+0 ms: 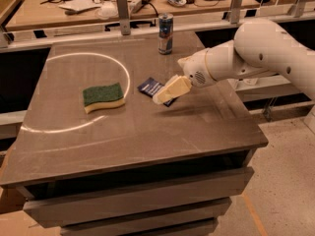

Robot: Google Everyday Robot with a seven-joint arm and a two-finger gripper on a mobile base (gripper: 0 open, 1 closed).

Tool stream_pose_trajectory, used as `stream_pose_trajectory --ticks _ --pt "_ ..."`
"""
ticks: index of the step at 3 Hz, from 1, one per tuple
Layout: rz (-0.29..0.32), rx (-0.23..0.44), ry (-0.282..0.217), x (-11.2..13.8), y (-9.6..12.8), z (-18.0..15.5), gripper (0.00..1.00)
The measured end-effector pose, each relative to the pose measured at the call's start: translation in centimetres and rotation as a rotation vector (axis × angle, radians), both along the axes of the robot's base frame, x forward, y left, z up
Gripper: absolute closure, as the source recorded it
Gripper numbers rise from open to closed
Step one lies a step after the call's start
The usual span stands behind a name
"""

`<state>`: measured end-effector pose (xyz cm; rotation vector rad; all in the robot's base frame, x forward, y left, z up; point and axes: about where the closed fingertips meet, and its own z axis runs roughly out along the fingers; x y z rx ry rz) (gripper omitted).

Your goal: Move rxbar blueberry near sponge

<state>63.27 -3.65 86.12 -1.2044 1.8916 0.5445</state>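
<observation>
Nearest, the front edge of the desk (pixel 147 136) is presented. Further in, on the left half, the sponge (pixel 103 96) is laid flat, green face up, inside a pale ring (pixel 129 77) marked on the surface. Just right of that ring, the rxbar blueberry (pixel 149 87) is laid flat on the desk, near the sponge but apart from it. Its right end is covered by the jaws, which are carried low over it from the right on the white arm (pixel 256 53). This shallow attitude is judged suited to moving a thin wrapper toward the sponge. Whether the jaws are spread or pinching the wrapper cannot be told. Beyond, a drink can (pixel 165 33) is stood upright near the rear edge, well apart from that path.
</observation>
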Motion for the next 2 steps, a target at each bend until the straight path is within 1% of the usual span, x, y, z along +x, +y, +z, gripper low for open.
stream_pose_trajectory --ticks 1,2 --pt "-0.049 -0.019 0.023 -0.39 0.09 -1.03 0.00" --pt "-0.062 -0.024 0.032 -0.67 0.28 -1.93 0.02"
